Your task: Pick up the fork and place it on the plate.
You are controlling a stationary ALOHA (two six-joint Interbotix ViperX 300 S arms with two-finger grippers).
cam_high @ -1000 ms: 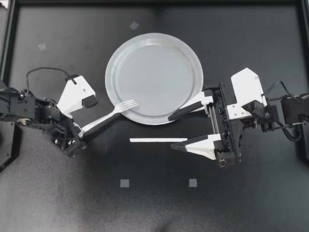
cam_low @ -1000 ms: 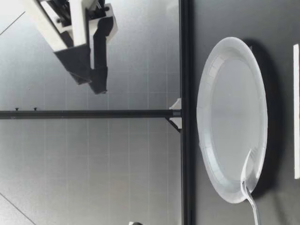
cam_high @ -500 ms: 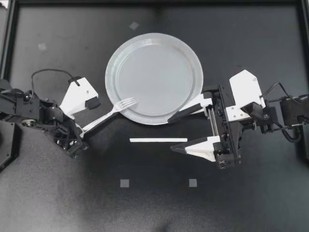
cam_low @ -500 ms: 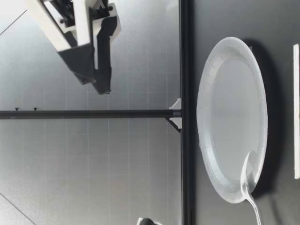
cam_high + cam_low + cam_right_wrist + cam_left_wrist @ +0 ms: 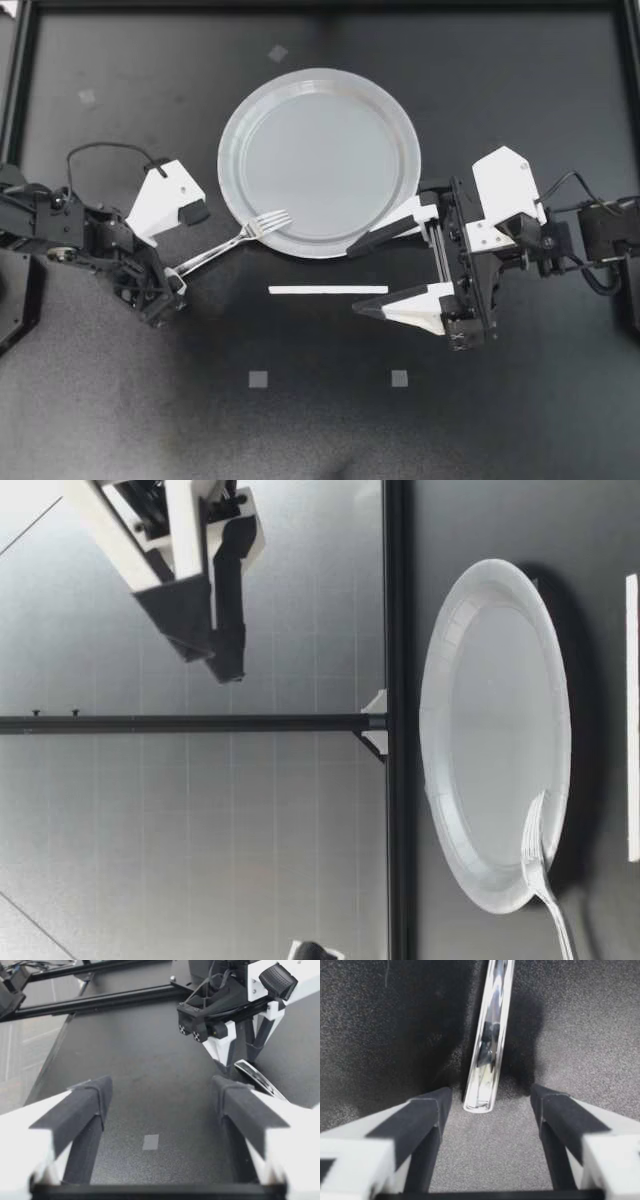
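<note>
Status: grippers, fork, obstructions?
Left gripper open, straddling fork handle end. Right gripper open, beside plate. Tines on plate rim, handle on table. Nothing blocking.

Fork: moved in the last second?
Yes. The fork rolled flat and its handle sank toward the table. Its tines still overlap the rim of the plate.

Fork (image 5: 232,240) tines on plate (image 5: 232,130) rim, handle end at my left gripper (image 5: 170,283); strip (image 5: 328,290) just before plate.
</note>
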